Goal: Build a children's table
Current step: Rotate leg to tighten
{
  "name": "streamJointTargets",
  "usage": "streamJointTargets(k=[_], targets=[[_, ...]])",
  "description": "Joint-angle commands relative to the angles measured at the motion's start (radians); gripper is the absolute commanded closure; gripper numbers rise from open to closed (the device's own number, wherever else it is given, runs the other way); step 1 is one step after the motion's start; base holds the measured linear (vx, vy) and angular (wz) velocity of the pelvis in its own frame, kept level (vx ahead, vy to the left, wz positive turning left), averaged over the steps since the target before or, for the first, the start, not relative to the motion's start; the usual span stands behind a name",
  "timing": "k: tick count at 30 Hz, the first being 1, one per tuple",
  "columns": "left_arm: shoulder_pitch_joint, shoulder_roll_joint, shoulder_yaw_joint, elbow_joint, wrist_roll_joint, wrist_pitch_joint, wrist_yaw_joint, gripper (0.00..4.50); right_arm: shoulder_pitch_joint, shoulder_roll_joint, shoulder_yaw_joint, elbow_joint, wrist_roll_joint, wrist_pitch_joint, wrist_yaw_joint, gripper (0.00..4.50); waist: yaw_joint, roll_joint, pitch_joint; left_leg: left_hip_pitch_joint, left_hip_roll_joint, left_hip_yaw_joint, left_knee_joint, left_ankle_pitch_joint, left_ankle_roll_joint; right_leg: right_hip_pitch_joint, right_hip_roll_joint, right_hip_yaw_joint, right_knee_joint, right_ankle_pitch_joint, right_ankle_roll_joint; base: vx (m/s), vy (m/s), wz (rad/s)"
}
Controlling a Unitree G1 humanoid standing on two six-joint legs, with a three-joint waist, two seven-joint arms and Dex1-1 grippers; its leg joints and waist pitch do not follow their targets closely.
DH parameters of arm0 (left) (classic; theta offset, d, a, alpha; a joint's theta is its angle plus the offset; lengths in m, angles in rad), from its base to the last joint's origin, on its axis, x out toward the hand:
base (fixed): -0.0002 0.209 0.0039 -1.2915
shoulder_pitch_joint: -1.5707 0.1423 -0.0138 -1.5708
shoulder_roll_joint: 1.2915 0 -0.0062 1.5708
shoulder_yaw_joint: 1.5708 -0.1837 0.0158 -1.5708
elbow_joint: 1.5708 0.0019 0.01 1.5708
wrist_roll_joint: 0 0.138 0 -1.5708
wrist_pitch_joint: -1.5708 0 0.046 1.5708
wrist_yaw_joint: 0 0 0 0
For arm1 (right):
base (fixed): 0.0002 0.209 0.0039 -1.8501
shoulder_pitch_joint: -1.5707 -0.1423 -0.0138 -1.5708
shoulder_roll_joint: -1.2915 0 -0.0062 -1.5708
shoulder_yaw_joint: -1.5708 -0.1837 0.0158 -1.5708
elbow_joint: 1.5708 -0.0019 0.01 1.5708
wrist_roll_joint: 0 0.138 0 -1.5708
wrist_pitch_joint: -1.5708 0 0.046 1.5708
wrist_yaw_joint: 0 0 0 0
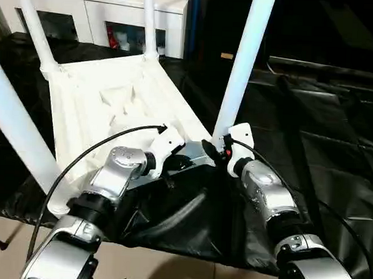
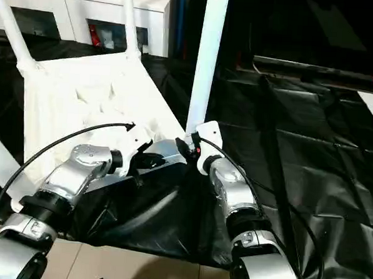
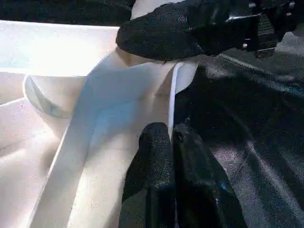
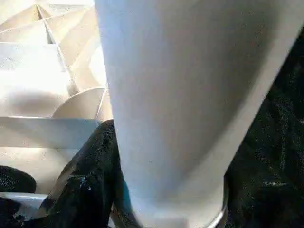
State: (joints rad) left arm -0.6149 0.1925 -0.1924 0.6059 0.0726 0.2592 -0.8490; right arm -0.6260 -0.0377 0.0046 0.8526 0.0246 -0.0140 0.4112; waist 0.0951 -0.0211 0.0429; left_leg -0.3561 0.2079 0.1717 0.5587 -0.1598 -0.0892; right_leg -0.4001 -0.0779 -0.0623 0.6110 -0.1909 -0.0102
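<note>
Black plastic sheeting (image 1: 311, 146) covers the work surface, and on it lies the tabletop (image 1: 107, 104), upside down, its ribbed underside facing up. Four white legs rise from its corners: two far legs (image 1: 31, 20) (image 1: 149, 19) standing in their sockets near the back, a third leg (image 1: 15, 127) leaning across the robot's left edge of the head views, and the near right leg (image 1: 244, 61) standing at the corner closest to the grippers. The right gripper (image 1: 218, 147) sits at the base of that near right leg, and its black fingers (image 4: 88, 183) are spread on either side of the tube, one pressed against its side in the right wrist view; the jaws hold a middling gap around the leg. The left gripper (image 3: 171, 156) rests at the near rim of the tabletop just beside that same corner, its two black fingers closed together with the thin white edge of the rim running up between their tips. Silver forearms (image 1: 119, 170) and black cables (image 1: 79, 159) reach in from below. Beyond the sheet stands a white cabinet (image 1: 93, 13) with glass-fronted doors.
</note>
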Motion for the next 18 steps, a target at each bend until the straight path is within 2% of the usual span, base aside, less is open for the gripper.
streamJointTargets(k=[1, 3, 5, 6, 9, 10, 11, 18], targets=[[-0.027, -0.042, -0.014, -0.005, -0.025, -0.008, 0.031, 4.50, -0.015, 0.064, 0.079, 0.009, -0.010, -0.012, 0.116, 1.31, 0.002, 0.003, -0.056, 0.004, 0.016, 0.000, -0.060, -0.258, 0.014, 0.048, -0.059, 0.041, -0.080, -0.214, -0.183, 0.000, 0.000, 0.00], [-0.022, -0.031, -0.016, -0.008, -0.027, -0.015, 0.008, 4.50, -0.017, 0.046, 0.081, 0.005, -0.011, -0.012, 0.146, 1.15, 0.001, 0.004, -0.056, 0.003, 0.017, 0.000, -0.060, -0.258, 0.015, 0.048, -0.057, 0.042, -0.078, -0.201, -0.185, 0.000, 0.000, 0.00], [-0.006, 0.013, -0.027, -0.022, -0.031, -0.041, -0.072, 4.50, -0.016, -0.017, 0.107, -0.011, -0.004, -0.025, 0.289, 0.89, 0.001, 0.002, -0.060, 0.000, 0.016, 0.000, -0.056, -0.238, 0.027, 0.053, -0.057, 0.041, -0.073, -0.150, -0.196, 0.000, 0.000, 0.00], [-0.006, 0.013, -0.027, -0.022, -0.031, -0.041, -0.072, 4.50, -0.016, -0.017, 0.107, -0.011, -0.004, -0.025, 0.289, 0.89, 0.001, 0.007, -0.060, -0.001, 0.016, 0.000, -0.055, -0.229, 0.032, 0.053, -0.057, 0.041, -0.071, -0.130, -0.202, 0.000, 0.000, 0.00], [-0.001, 0.039, -0.032, -0.023, -0.036, -0.063, -0.125, 4.50, -0.007, -0.057, 0.139, -0.028, -0.003, -0.043, 0.405, 0.89, 0.001, 0.005, -0.060, -0.002, 0.016, 0.002, -0.052, -0.210, 0.047, 0.056, -0.056, 0.039, -0.067, -0.088, -0.226, 0.000, 0.000, 0.00], [0.006, 0.068, -0.038, -0.029, -0.044, -0.090, -0.184, 4.50, 0.003, -0.095, 0.166, -0.036, -0.011, -0.083, 0.494, 0.89, 0.001, 0.002, -0.059, -0.002, 0.017, 0.002, -0.053, -0.210, 0.050, 0.056, -0.056, 0.039, -0.068, -0.090, -0.228, 0.000, 0.000, 0.00], [0.015, 0.088, -0.039, -0.041, -0.059, -0.093, -0.234, 4.50, 0.006, -0.117, 0.175, -0.039, -0.008, -0.096, 0.552, 0.89, 0.004, 0.004, -0.059, -0.001, 0.020, 0.003, -0.052, -0.218, 0.053, 0.056, -0.057, 0.038, -0.066, -0.099, -0.233, 0.000, 0.000, 0.00], [0.039, 0.164, -0.062, -0.076, -0.093, -0.116, -0.407, 4.50, 0.006, -0.166, 0.181, -0.066, 0.038, -0.071, 0.758, 0.89, 0.011, 0.006, -0.057, 0.003, 0.027, 0.004, -0.054, -0.247, 0.053, 0.051, -0.057, 0.038, -0.066, -0.144, -0.243, 0.000, 0.000, 0.00]])
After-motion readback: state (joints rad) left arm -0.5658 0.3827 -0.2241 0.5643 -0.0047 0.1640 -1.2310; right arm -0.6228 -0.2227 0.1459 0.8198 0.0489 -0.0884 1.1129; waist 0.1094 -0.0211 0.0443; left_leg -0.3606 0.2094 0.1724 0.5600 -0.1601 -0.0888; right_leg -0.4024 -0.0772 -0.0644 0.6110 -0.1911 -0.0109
